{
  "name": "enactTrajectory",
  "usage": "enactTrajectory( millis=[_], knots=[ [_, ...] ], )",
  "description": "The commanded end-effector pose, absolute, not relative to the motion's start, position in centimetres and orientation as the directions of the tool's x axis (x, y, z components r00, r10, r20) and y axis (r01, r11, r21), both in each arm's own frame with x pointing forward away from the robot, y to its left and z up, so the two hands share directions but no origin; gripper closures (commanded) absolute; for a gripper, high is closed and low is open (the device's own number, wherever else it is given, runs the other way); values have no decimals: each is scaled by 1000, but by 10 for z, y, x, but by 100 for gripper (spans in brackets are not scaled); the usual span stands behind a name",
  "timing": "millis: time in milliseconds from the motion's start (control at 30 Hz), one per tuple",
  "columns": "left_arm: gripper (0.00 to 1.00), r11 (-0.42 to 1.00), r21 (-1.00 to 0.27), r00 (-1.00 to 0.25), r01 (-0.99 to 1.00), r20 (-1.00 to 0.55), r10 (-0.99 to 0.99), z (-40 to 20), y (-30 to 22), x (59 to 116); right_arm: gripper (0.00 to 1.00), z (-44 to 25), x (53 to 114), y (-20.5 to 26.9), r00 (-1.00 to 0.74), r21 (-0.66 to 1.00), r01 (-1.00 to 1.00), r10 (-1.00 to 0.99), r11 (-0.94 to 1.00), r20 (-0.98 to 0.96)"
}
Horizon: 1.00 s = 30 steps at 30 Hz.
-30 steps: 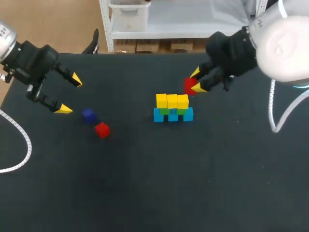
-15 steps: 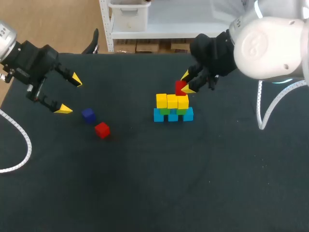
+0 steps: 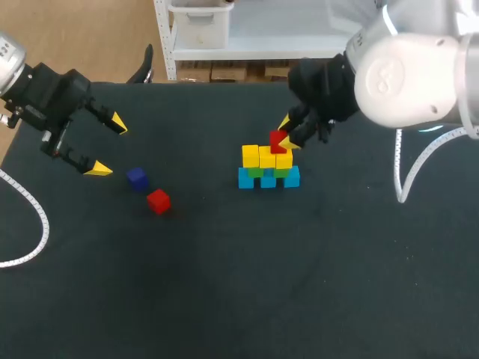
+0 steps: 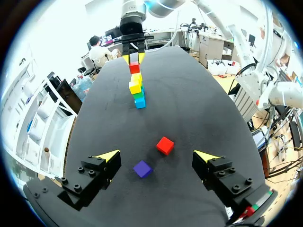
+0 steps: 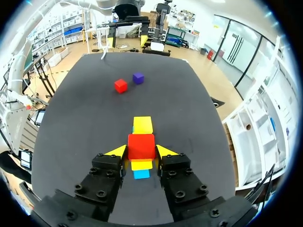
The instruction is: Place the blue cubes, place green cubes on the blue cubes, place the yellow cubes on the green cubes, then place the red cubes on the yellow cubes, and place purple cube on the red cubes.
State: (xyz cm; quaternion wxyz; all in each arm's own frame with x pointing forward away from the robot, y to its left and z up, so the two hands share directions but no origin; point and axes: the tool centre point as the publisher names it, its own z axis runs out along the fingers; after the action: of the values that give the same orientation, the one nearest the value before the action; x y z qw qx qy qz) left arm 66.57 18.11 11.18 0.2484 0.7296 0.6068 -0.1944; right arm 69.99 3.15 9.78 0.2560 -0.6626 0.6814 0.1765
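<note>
A stack stands mid-table: a row of blue cubes (image 3: 268, 179), green cubes (image 3: 256, 172) on them, and three yellow cubes (image 3: 267, 157) on top. My right gripper (image 3: 284, 132) is shut on a red cube (image 3: 278, 140), (image 5: 141, 146), held just above the right end of the yellow row (image 5: 142, 125). A second red cube (image 3: 158, 200), (image 4: 164, 145) and a purple cube (image 3: 136, 177), (image 4: 142, 169) lie loose at the left. My left gripper (image 3: 104, 145), (image 4: 156, 158) hangs open just left of the purple cube, nothing between its fingers.
The black table (image 3: 239, 284) stretches bare in front of the stack. A white cable (image 3: 30, 217) loops over the left edge of the table, another (image 3: 408, 179) hangs by my right arm.
My right gripper has carried the red cube leftward and down, from behind and right of the stack to just above the yellow row. My left arm has not moved.
</note>
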Motion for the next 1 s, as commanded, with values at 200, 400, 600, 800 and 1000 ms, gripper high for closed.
enactTrajectory(
  millis=[200,400,600,800,1000],
  knots=[
    [0,-144,127,191,981,-586,787,111,182,667,100,97,699,31,6,-98,-993,-814,63,-581],
    [0,-144,127,191,981,-586,787,111,182,667,100,94,697,33,5,-93,-994,-817,59,-577],
    [0,-144,127,191,981,-586,787,111,182,667,100,93,698,33,2,-91,-994,-818,62,-575],
    [0,-144,127,191,981,-586,787,111,182,667,100,93,699,33,1,-91,-994,-817,63,-576],
    [0,-144,127,191,981,-586,787,111,182,667,100,93,700,34,0,-90,-994,-817,63,-577]
  ],
)
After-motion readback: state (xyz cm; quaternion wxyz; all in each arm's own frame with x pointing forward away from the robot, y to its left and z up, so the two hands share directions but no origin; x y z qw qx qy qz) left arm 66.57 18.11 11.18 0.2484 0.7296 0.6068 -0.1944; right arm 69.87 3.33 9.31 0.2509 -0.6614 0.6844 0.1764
